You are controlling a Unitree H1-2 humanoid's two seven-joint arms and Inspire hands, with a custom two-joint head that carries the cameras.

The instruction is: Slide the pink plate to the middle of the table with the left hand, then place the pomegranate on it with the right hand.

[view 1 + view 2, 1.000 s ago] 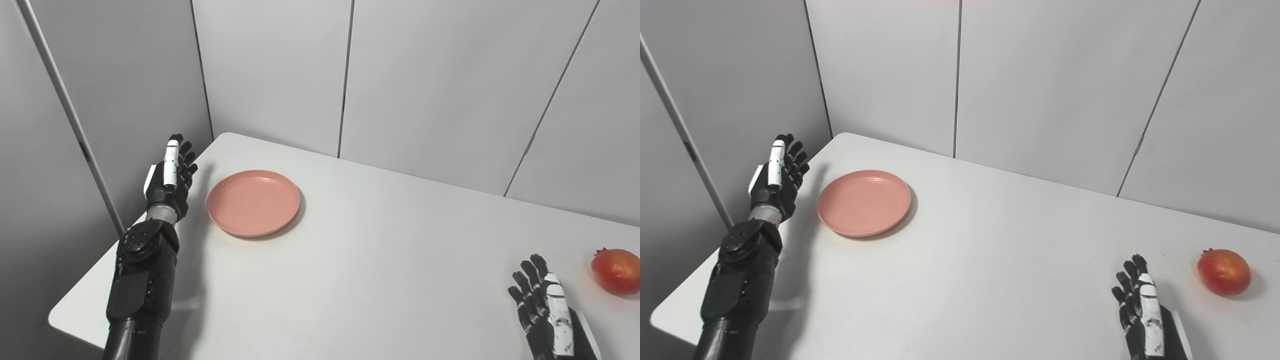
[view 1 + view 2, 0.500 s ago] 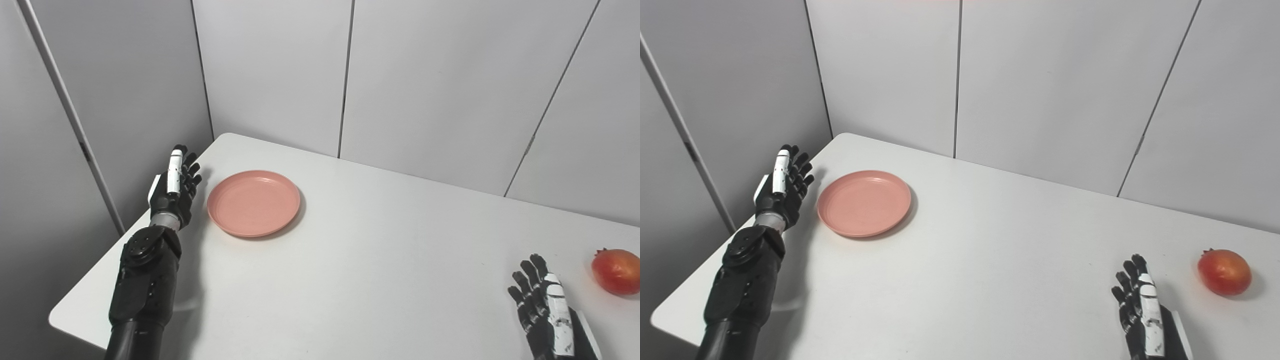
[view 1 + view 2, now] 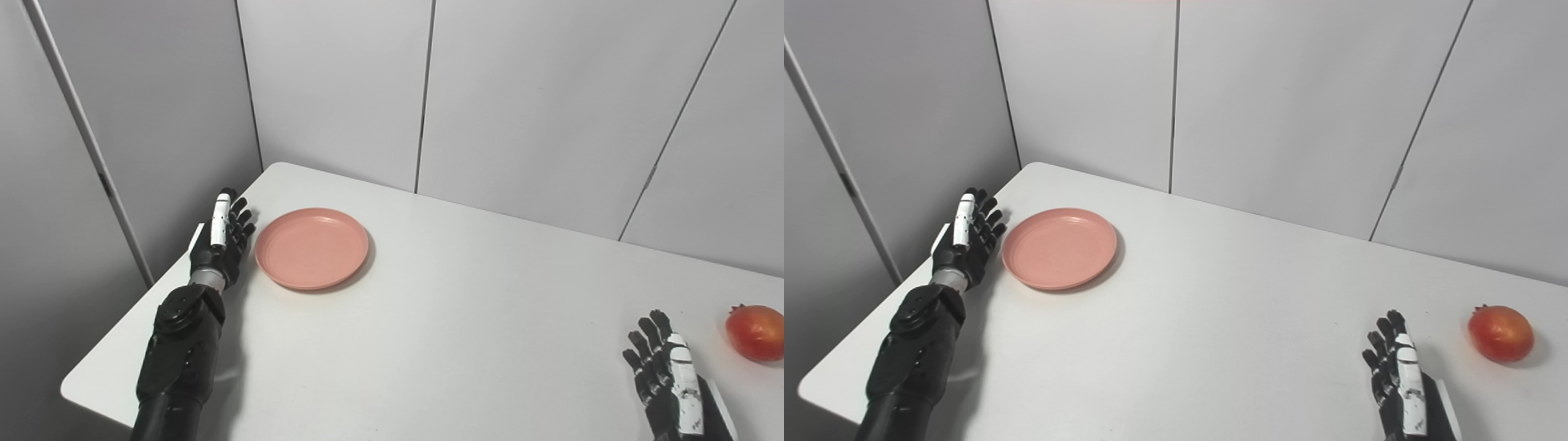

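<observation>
Two head-camera views of one tabletop scene. A white table point(image 3: 465, 318) stands in a corner of grey wall panels point(image 3: 539, 98). The pink plate point(image 3: 312, 247) lies flat near the table's far left corner, well away from the middle, and holds nothing. The left hand point(image 3: 219, 242) stands on edge just beside the plate's left rim, fingers point(image 3: 240, 222) extended and slightly spread, palm turned toward the plate, holding nothing; whether it touches the rim cannot be told from either view. Its black forearm point(image 3: 180, 343) rises from the lower left over the table's near left edge. The right hand point(image 3: 1399, 373) rests low at the near right, fingers straight and apart, empty, with the thumb side of the hand toward the camera. The pomegranate point(image 3: 1500, 333), red with a small crown at its top, sits on the bare table to the right of the right hand, near but apart from it. The right eye view shows the pomegranate whole, with its shadow and table surface beyond it; in the left eye view the fruit is cut by the right picture edge. The left eye view shows a little more of the panel left of the table corner.
</observation>
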